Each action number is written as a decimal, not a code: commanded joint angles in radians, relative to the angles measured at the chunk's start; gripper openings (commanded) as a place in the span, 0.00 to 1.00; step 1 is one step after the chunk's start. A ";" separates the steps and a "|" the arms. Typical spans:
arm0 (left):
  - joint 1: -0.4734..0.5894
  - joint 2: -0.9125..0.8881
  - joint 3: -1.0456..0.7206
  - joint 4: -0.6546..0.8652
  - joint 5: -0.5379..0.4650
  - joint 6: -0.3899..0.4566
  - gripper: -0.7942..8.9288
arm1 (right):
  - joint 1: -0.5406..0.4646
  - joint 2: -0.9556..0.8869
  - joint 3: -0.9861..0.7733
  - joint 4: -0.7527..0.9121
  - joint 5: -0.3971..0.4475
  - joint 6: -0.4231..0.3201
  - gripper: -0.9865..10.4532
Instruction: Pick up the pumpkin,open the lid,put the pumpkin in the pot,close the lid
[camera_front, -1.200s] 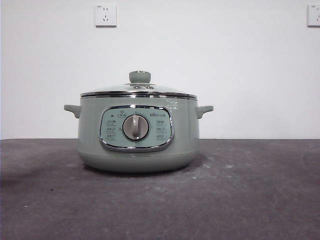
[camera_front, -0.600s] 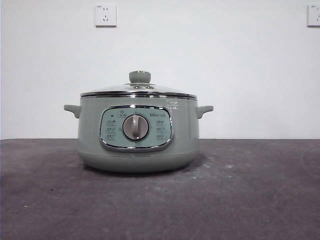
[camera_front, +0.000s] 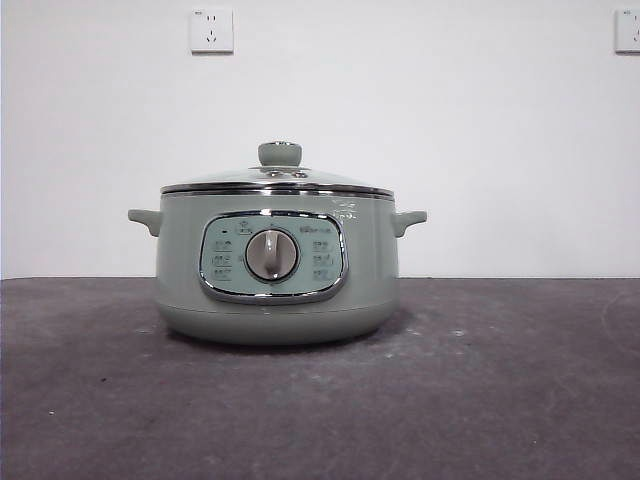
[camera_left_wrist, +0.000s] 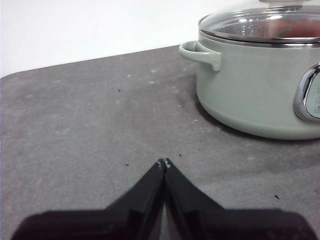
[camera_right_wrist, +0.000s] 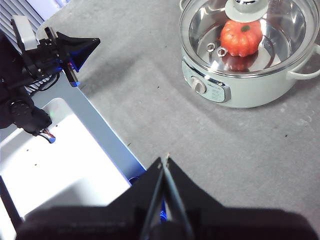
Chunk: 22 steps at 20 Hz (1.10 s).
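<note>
The sage-green pot (camera_front: 275, 265) stands in the middle of the dark table with the glass lid (camera_front: 277, 181) seated on its rim. Seen through the glass from the right wrist view, the orange pumpkin (camera_right_wrist: 241, 38) lies inside the pot (camera_right_wrist: 240, 87) under the lid (camera_right_wrist: 280, 25). My left gripper (camera_left_wrist: 164, 163) is shut and empty, low over the table beside the pot (camera_left_wrist: 250, 95) on its handle side. High above the table's near edge my right gripper (camera_right_wrist: 164, 159) is shut and empty, well away from the pot.
Two wall sockets (camera_front: 211, 30) sit on the white wall behind. The right wrist view shows the other arm's gripper (camera_right_wrist: 75, 50) over the table edge and a white base plate (camera_right_wrist: 50, 165) below the table.
</note>
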<state>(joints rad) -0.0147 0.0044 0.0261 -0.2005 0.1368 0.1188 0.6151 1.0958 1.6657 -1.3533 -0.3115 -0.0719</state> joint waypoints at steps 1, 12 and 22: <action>0.003 -0.003 -0.009 -0.015 0.001 -0.015 0.08 | 0.001 -0.004 -0.002 -0.014 0.000 -0.005 0.09; 0.003 -0.003 -0.009 -0.015 -0.002 -0.015 0.08 | 0.001 -0.004 -0.002 -0.014 0.000 -0.005 0.09; 0.003 -0.003 -0.009 -0.014 -0.003 -0.015 0.08 | -0.137 -0.088 -0.022 0.143 -0.010 -0.071 0.09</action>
<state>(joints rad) -0.0147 0.0044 0.0261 -0.2005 0.1364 0.1112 0.4854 1.0222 1.6505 -1.2297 -0.3164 -0.1287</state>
